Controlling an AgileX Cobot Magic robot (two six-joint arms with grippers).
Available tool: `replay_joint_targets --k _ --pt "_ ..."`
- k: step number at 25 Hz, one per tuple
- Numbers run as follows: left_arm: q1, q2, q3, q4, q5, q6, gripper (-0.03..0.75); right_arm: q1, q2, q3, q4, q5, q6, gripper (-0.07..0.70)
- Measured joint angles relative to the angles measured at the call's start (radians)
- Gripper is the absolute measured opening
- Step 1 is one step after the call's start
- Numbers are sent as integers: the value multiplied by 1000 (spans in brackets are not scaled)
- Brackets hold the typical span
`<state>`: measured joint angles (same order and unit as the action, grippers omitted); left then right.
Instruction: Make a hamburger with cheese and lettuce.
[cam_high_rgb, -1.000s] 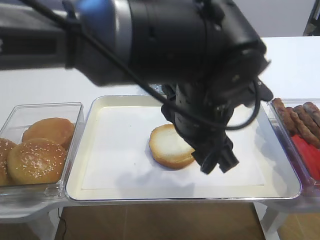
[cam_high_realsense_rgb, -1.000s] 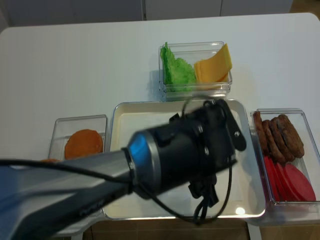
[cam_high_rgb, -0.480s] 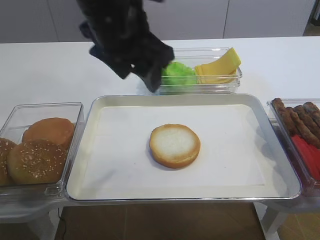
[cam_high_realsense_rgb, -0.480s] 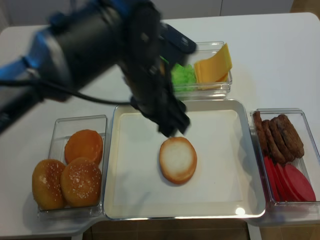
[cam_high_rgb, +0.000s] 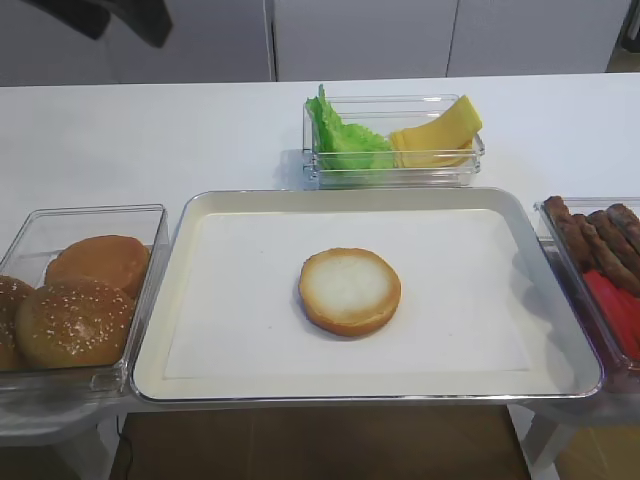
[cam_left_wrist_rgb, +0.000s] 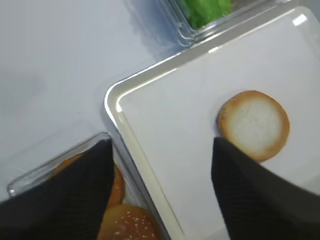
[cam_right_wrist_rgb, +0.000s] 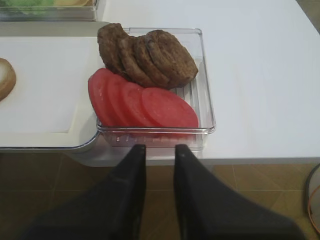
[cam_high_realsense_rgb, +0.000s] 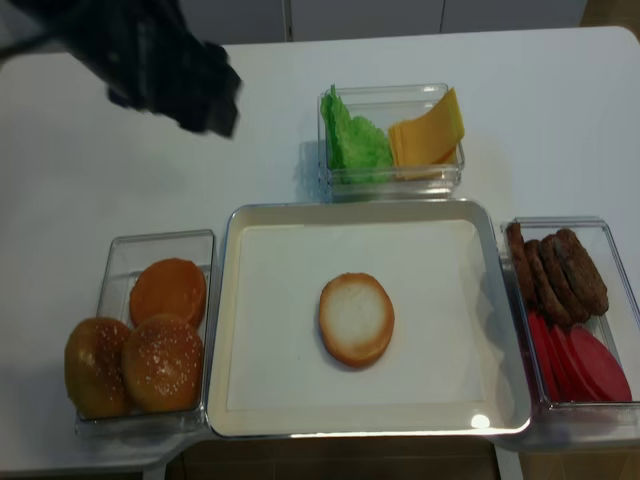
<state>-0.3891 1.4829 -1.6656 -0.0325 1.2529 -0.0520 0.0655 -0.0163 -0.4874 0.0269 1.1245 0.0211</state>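
Note:
The hamburger is one flat bun half (cam_high_rgb: 350, 291) with a pale cut face, lying alone mid-tray; it also shows in the realsense view (cam_high_realsense_rgb: 356, 319) and the left wrist view (cam_left_wrist_rgb: 254, 124). Lettuce (cam_high_rgb: 340, 142) and cheese (cam_high_rgb: 438, 138) share a clear box behind the tray. My left gripper (cam_left_wrist_rgb: 161, 142) is open and empty, high above the tray's left rim; its arm is a dark blur at the far left (cam_high_realsense_rgb: 170, 70). My right gripper (cam_right_wrist_rgb: 160, 147) has its jaws nearly together on nothing, off the table's front edge before the tomato bin.
The metal tray (cam_high_rgb: 250, 330) has a white liner. A clear bin at left holds sesame buns (cam_high_rgb: 72, 322). A clear bin at right holds dark patties (cam_right_wrist_rgb: 150, 57) and red tomato slices (cam_right_wrist_rgb: 142, 102). White table lies behind.
My left arm has lifted off the bun half and swung up and back to the far left. The bun half stays on the tray.

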Motion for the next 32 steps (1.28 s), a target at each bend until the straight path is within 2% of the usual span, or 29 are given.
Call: replay_joint_targets --k 6,14,21,27,32 --pt "129 -117 47 -2 3 12 447 0 0 0 0 0 0 153" --pt "276 -327 256 -2 6 25 446 0 0 0 0 0 0 153" --pt "294 -600 505 6 -1 8 446 0 0 0 0 0 0 153" --pt "294 -902 717 6 -1 -8 445 0 0 0 0 0 0 153" --pt "294 -1153 838 6 6 -41 444 0 0 0 0 0 2 153"
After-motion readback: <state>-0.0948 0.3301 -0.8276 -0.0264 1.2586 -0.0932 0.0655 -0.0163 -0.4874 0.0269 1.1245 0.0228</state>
